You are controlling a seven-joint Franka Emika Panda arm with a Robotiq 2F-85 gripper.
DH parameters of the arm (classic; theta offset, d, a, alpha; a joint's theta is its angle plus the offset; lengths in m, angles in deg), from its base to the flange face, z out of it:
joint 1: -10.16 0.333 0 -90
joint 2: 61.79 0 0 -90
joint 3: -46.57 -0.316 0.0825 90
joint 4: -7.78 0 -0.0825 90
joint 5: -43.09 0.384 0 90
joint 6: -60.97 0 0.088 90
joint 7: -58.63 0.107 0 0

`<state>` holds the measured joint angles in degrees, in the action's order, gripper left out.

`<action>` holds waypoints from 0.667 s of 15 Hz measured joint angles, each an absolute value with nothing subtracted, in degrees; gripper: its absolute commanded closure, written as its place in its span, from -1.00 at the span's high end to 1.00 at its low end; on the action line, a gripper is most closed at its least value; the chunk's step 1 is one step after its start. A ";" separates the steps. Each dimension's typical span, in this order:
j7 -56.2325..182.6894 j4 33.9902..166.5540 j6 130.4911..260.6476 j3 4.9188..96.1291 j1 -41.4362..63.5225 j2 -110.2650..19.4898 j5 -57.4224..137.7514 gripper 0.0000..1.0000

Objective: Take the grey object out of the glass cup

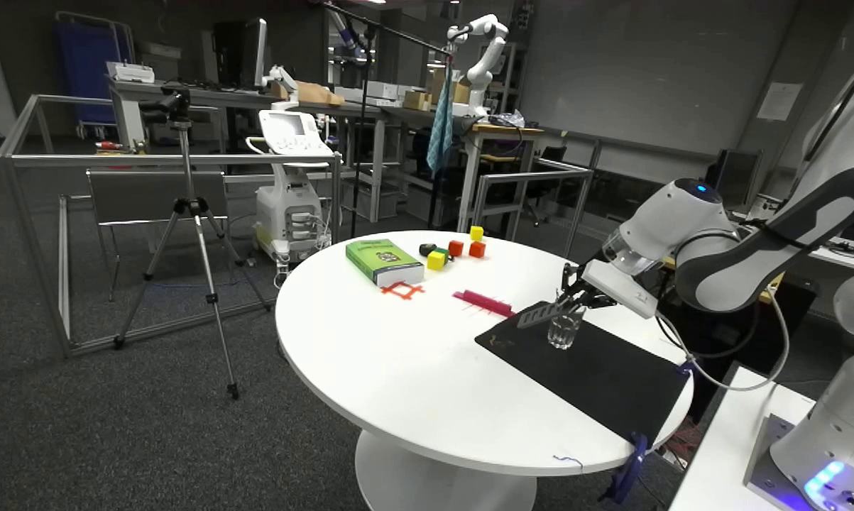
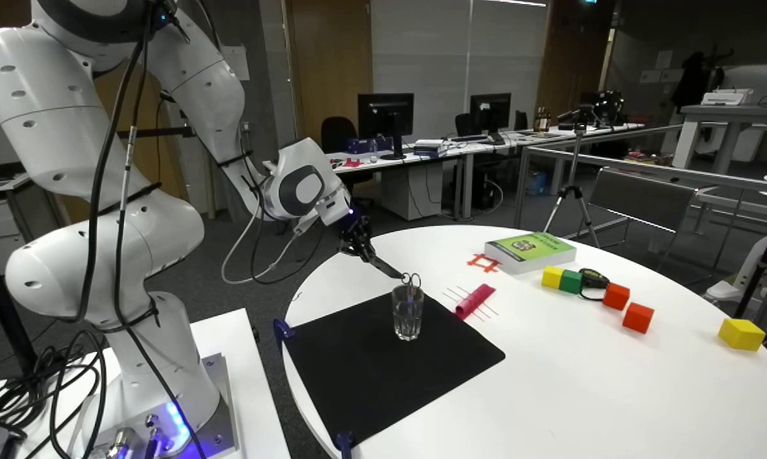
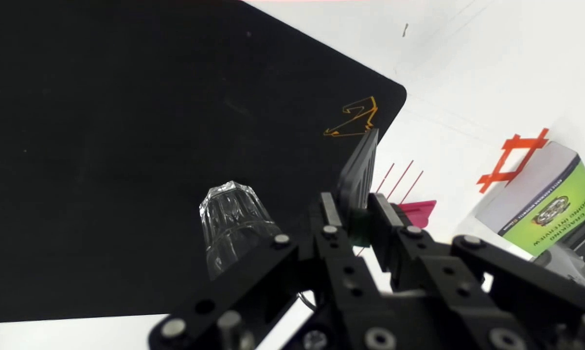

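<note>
My gripper [image 3: 354,211] is shut on the grey object [image 3: 363,167], a flat dark-grey slotted piece that sticks out past the fingertips. A dark green patch shows between the pads. In both exterior views, the gripper [image 1: 576,289] [image 2: 365,250] holds the grey object [image 1: 539,315] [image 2: 385,267] tilted, in the air above the mat, outside the glass. The clear glass cup [image 2: 407,320] stands upright on the mat. It also shows in an exterior view [image 1: 561,333] and left of the fingers in the wrist view [image 3: 234,211], partly hidden. Scissors [image 2: 411,280] stand in the cup, rings up.
A black mat [image 2: 383,382] lies on the round white table [image 1: 398,369], with blue clamps [image 2: 282,330] at its edge. Beyond are a pink strip [image 2: 475,301], red tape [image 2: 484,262], a green book [image 2: 530,250], a tape measure [image 2: 593,278] and several coloured cubes [image 2: 638,317].
</note>
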<state>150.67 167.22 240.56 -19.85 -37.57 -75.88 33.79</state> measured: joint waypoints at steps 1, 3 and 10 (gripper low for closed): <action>150.69 167.22 240.75 -21.63 -39.12 -75.88 33.79 -0.90; 150.72 167.20 241.25 -24.98 -42.32 -75.88 33.79 -0.90; 150.72 167.10 242.30 -36.96 -54.46 -75.90 33.79 -0.90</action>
